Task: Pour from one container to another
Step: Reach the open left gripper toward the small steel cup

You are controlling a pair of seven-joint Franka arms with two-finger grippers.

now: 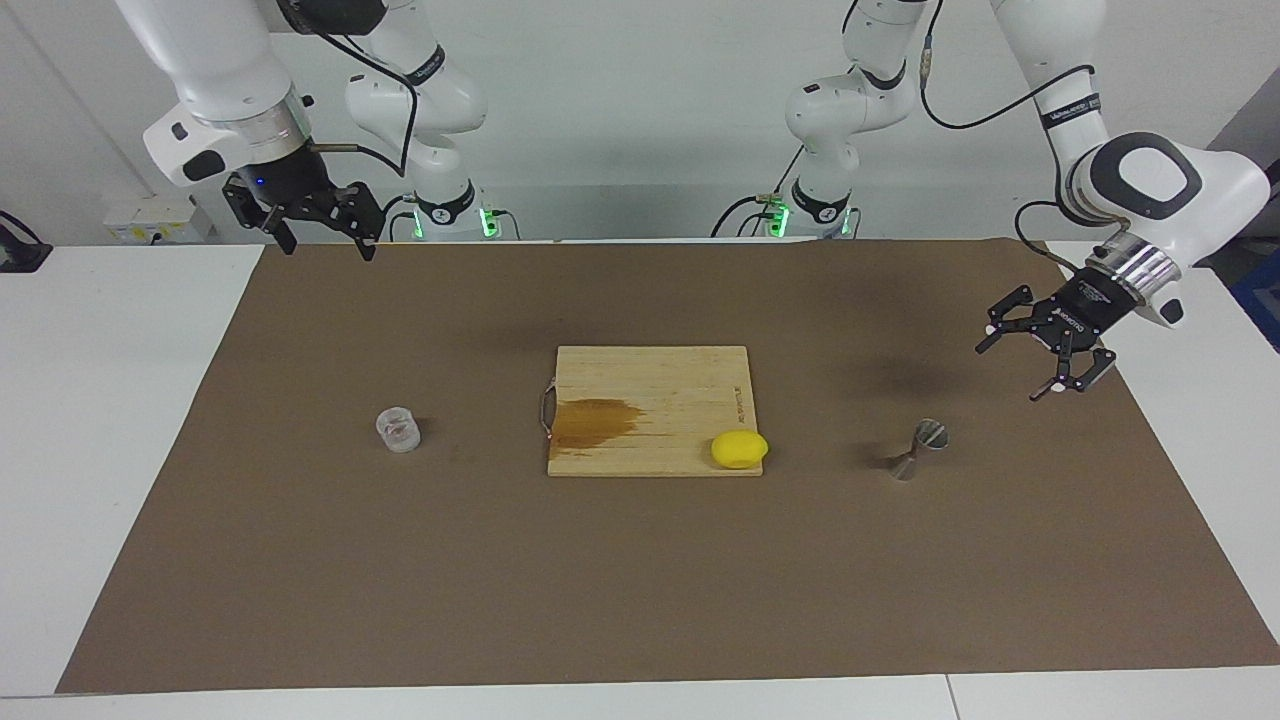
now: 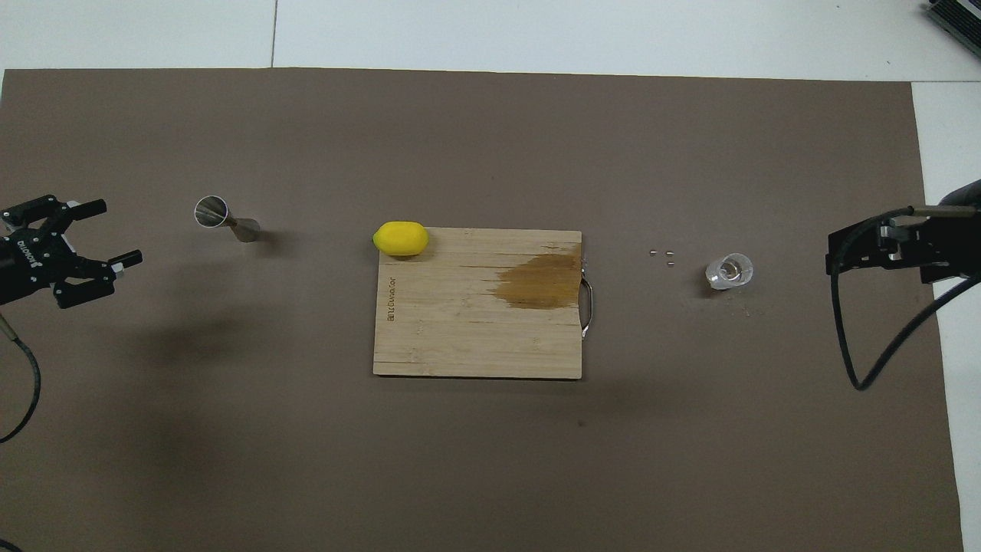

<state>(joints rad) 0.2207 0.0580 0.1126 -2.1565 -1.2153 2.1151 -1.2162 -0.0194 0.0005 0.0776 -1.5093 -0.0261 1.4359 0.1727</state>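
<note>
Overhead view, lemon (image 2: pixel 400 238) on cutting board (image 2: pixel 460 330)

Robot lab: 2 bench-mounted arms (image 1: pixel 850 110)

1. A small, short, clear glass cup (image 1: pixel 398 429) (image 2: pixel 729 271), cylindrical with a thick base, stands upright on the brown mat at the right arm's end of the tabletop. Nothing touches it, and its mouth faces up.
2. A small silvery-grey metal jigger (image 1: pixel 919 449) (image 2: pixel 224 218), hourglass-shaped with two cones joined at a narrow waist, stands upright on the same mat at the left arm's end. Its open upper cone faces up. It stands alone, well apart from the cup.
</note>
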